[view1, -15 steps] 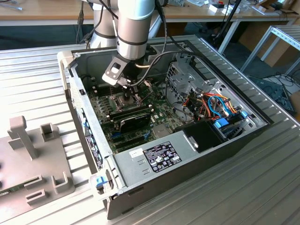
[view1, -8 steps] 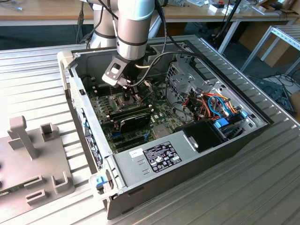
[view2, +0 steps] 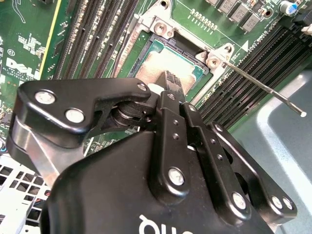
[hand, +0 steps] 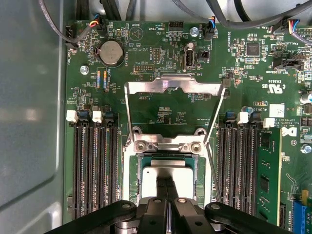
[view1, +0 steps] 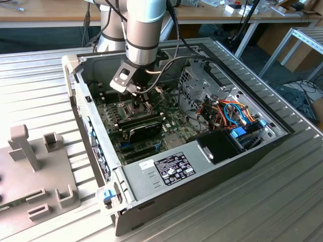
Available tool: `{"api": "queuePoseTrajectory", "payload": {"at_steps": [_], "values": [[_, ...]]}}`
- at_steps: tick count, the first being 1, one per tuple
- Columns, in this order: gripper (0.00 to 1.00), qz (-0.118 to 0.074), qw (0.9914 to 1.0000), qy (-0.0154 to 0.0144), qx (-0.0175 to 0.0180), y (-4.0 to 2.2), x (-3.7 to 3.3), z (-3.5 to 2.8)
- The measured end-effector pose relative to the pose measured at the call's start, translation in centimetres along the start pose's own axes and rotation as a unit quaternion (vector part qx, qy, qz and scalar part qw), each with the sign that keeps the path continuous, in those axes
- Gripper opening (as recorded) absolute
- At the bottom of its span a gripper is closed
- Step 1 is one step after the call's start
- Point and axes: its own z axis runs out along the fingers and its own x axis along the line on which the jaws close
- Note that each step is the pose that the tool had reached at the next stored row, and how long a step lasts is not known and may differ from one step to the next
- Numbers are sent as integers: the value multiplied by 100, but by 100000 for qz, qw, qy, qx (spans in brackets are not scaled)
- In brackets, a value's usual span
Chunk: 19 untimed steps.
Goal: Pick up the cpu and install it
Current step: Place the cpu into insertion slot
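The small flat square silver-grey metal-topped cpu [hand: 184, 176] is seated flat in the dark square socket [hand: 138, 163] on the green motherboard [hand: 170, 116], just above the centre of the exterior view. You can judge placement as done or nearly so. Locking is not: the hinged shiny metal retention frame [hand: 173, 84] stands open and the thin steel lever [view2: 263, 87] is raised. The black gripper [hand: 166, 184] has its fingers together, tips over the cpu's top, clamping nothing. The cpu lies top up, edges parallel to the memory slots; being square, it has no long axis.
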Motion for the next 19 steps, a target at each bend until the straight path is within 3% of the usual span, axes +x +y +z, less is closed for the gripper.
{"api": "queuePoseTrajectory", "payload": {"at_steps": [19], "values": [[11,-1,100000,-2,3,-1,0,17]]}}
